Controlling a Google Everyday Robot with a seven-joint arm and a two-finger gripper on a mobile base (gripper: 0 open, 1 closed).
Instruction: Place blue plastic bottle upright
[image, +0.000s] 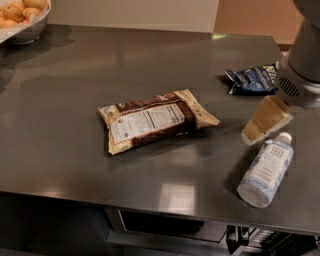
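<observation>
Blue plastic bottle is laid flat at the counter's near right, its label unreadable. A nutrition panel is seen on the central brown packet. The gripper is held tilted just beyond the cap; it is fully open.

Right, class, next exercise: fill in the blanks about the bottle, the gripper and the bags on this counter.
1. The blue plastic bottle lies on its ____ on the counter, not upright.
2. The gripper hangs just beside the bottle's white ____.
3. In the camera view, the brown snack bag lies to the ____ of the bottle.
4. The crinkled chip bag behind the gripper is dark ____.

Missing words: side; cap; left; blue.
</observation>
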